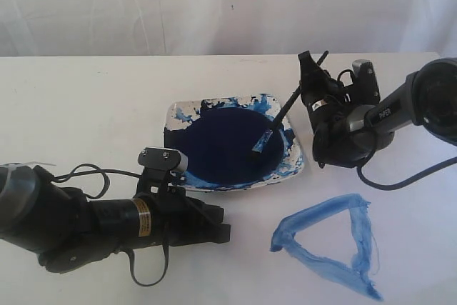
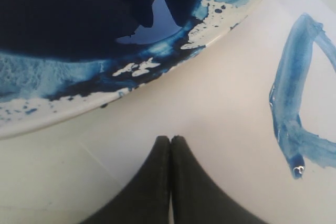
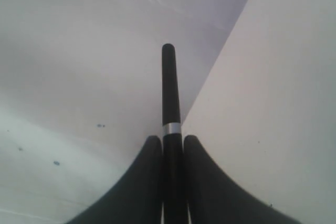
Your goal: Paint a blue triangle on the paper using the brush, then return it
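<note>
The right gripper is clamped on the brush, holding it high on the black handle so that only a short end pokes out past the fingers. In the right wrist view the two fingers of the right gripper press on either side of the brush, just below a thin silver band. The brush slants down and to the left from the gripper, and its dark tip is down in the pool of navy paint inside the dish, near the pool's right edge.

The dish, white with blue splashes round its rim, sits on the paper. The blue triangle lies on the paper just in front and to the right of the dish (a rough outline, its strokes uneven and darker at the corners). It is apart from the dish.

The left gripper is held above the paper just in front of the dish, fingers pressed together with nothing between them. Its wrist view shows the left gripper pointing at the dish, with one corner of the blue triangle off to the side
</note>
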Motion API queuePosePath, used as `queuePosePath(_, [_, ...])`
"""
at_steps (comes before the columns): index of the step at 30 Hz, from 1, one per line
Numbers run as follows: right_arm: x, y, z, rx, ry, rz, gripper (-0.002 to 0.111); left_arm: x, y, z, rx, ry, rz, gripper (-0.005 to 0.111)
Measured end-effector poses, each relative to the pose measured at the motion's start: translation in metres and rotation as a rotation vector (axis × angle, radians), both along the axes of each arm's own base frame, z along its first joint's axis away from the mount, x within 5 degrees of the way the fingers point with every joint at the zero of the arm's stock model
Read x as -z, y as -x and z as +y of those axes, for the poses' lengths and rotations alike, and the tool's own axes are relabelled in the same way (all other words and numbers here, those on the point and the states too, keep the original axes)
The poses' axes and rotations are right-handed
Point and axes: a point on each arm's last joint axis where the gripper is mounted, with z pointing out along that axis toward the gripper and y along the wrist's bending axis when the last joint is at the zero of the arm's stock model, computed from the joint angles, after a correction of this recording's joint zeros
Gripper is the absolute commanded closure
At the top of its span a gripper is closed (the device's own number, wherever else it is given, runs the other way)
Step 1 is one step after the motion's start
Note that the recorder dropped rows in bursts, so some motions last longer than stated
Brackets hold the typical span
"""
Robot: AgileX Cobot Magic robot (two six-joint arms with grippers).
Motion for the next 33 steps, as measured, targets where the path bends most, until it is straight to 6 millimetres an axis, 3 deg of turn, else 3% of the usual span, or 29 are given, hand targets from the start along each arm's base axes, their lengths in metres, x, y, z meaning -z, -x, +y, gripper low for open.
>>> queuePosePath(15, [0.001, 0.0, 0.011, -0.12, 0.068, -0.006, 0.108, 0.0, 0.0, 0.0, 0.0, 0.0, 0.0, 0.107])
queuePosePath(33, [0.004, 0.001, 0.012, -0.131, 0.077, 0.035, 0.108, 0.0, 0.0, 0.0, 0.0, 0.0, 0.0, 0.107])
